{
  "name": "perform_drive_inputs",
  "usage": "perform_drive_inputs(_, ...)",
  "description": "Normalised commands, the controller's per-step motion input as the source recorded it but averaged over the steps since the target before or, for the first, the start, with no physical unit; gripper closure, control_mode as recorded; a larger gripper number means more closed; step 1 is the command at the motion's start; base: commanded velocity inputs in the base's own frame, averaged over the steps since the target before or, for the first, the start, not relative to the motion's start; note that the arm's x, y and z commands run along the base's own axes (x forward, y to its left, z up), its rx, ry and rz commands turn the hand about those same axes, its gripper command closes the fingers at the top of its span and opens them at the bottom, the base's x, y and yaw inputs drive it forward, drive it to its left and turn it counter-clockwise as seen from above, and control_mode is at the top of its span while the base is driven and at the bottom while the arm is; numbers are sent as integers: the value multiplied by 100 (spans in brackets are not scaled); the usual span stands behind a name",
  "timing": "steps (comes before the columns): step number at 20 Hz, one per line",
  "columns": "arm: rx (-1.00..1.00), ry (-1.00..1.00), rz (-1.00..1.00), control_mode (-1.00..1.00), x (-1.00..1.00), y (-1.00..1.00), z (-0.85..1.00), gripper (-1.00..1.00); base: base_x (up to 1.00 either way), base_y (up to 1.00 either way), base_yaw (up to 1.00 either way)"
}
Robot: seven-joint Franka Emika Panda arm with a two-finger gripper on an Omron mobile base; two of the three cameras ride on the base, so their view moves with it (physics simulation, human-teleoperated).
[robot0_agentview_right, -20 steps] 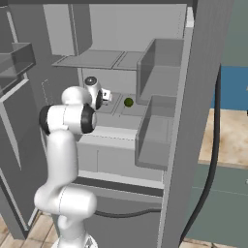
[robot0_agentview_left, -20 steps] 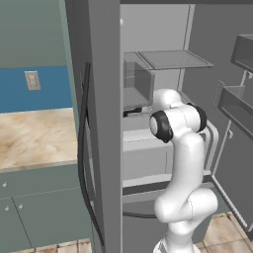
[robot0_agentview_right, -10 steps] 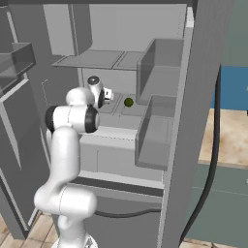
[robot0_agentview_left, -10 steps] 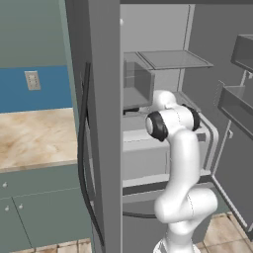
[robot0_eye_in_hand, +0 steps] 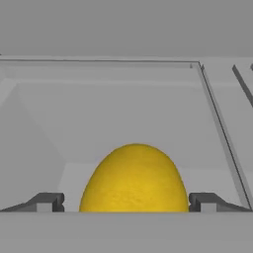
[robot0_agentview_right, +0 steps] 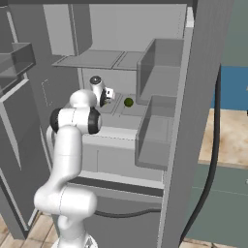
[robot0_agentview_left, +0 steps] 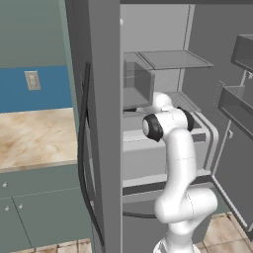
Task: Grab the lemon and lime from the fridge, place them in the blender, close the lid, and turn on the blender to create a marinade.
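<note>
The fridge (robot0_agentview_right: pixel 201 72) stands open and my arm reaches into its middle shelf. In the hand view a yellow lemon (robot0_eye_in_hand: pixel 134 178) sits on the pale shelf floor, close up, between my fingertips. My gripper (robot0_eye_in_hand: pixel 127 201) is open, with one dark fingertip (robot0_eye_in_hand: pixel 47 201) on each side of the lemon and a gap to it on the left side only. In the right base view my hand (robot0_agentview_right: pixel 98 90) is inside the fridge, and a small dark green lime (robot0_agentview_right: pixel 128 102) lies on the same shelf just right of it. The blender and the lid are out of view.
A glass shelf (robot0_agentview_right: pixel 92 59) hangs above my hand. Grey door bins (robot0_agentview_right: pixel 155 131) jut out at the right, and more bins (robot0_agentview_left: pixel 237 106) line the other open door. A marble counter (robot0_agentview_left: pixel 34 138) over teal cabinets runs beside the fridge.
The arm has pushed a little deeper into the fridge toward the shelf. The jaws have stayed open.
</note>
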Motion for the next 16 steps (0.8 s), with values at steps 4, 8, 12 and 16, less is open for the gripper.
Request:
perform_drive_inputs(4, -1, 0, 0, -100, 1, 0, -37, 100, 0, 0, 0)
perform_drive_inputs(8, 0, 0, 0, -100, 0, 0, -29, 100, 0, 0, 0)
perform_drive_inputs(12, 0, -5, 0, -100, -4, 0, -47, 100, 0, 0, 0)
perform_drive_inputs(16, 1, -21, 0, -100, -26, 0, -58, 100, 0, 0, 0)
